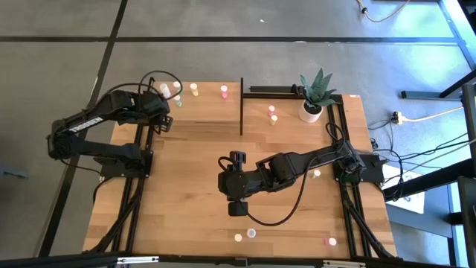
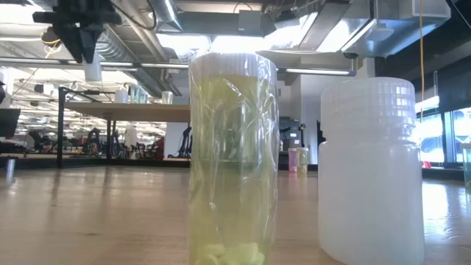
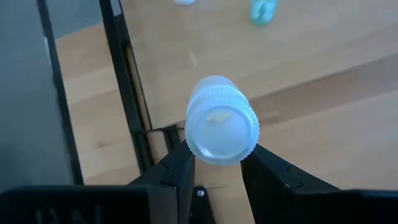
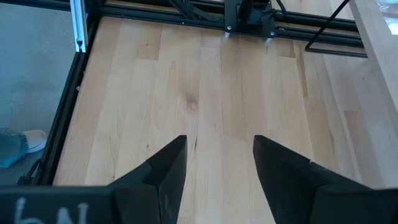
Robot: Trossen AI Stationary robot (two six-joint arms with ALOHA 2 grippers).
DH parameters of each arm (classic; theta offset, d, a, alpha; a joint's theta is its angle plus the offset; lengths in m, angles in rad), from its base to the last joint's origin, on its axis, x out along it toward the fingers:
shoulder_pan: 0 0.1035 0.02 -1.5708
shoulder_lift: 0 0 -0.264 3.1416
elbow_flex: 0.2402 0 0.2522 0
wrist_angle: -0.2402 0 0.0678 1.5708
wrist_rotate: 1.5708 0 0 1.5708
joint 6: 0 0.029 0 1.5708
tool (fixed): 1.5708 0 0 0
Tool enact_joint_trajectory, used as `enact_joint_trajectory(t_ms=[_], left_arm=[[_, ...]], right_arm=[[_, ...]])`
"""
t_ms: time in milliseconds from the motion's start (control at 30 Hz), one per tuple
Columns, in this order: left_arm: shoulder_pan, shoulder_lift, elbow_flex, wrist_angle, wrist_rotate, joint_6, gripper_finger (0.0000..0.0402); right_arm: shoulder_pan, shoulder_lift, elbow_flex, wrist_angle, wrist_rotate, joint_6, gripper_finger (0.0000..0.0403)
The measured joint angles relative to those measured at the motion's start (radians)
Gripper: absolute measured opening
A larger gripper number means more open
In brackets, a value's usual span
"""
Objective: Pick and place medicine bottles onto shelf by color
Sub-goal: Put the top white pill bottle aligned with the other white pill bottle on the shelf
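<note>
White-capped bottle (image 3: 222, 127) sits clamped in the left tool (image 3: 217, 163), clear only at its wrist; right tool (image 4: 217, 163) gapes over bare table (image 4: 205, 93)

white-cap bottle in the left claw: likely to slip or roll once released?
The bottle is gripped between the left claw fingers just below its ribbed cap, so the ridges probably help against slipping. It looks like thin translucent plastic with few pills inside, so likely light. Its round body would probably roll if laid sideways; set upright, it may tip easily.
</note>
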Motion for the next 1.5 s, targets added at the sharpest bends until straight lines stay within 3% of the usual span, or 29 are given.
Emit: enact_joint_trajectory(t_ms=[400, 833, 1400, 1500], left_arm=[[0.065, 0.000, -0.090, 0.111, 0.004, 0.071, 0.0112], [0.167, 0.031, -0.092, 0.167, 0.027, 0.144, 0.0112], [0.168, 0.011, -0.092, 0.167, 0.049, 0.172, 0.0112], [0.167, -0.024, -0.092, 0.166, 0.070, 0.173, 0.0113]], right_arm=[[-0.001, 0.000, 0.000, 0.000, 0.001, -0.001, 0.0186], [-0.001, 0.000, 0.000, 0.000, 0.002, -0.001, 0.0186], [-0.004, 0.000, 0.000, 0.000, 0.002, -0.001, 0.0186], [-0.003, 0.000, 0.000, 0.000, 0.043, -0.002, 0.0186]])
